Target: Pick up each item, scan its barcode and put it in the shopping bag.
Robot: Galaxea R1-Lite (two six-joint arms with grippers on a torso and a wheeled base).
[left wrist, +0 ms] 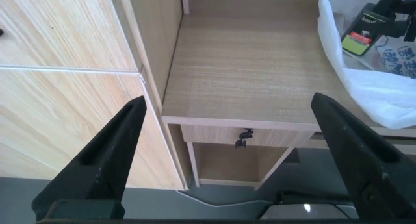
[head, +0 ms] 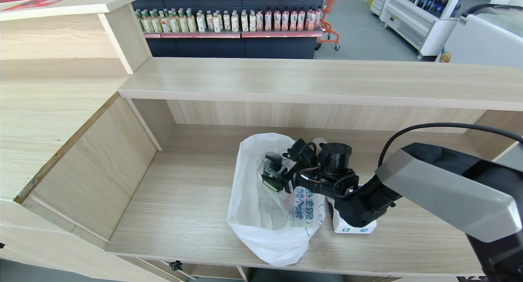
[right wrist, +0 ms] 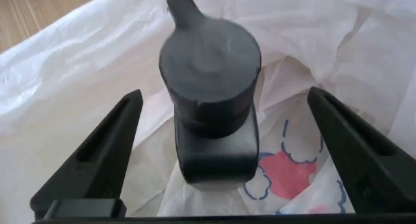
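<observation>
I have the right gripper (right wrist: pixel 224 97) down in the mouth of the white shopping bag (head: pixel 253 208), which sits on the bench (head: pixel 175 208) about midway along it. Its jaws are spread wide, one on each side of the black pump bottle (right wrist: pixel 211 74). I see bag showing between each finger and the bottle, so the jaws are released and grip nothing. The bottle stands upright inside the bag, towards its far side, pump head on top. Just right of the bag is a white box (head: pixel 353 228), partly hidden behind my right arm. My left gripper (left wrist: pixel 229 102) hangs off the bench's near left corner, well apart from the bag, with its jaws fully open and nothing between them
</observation>
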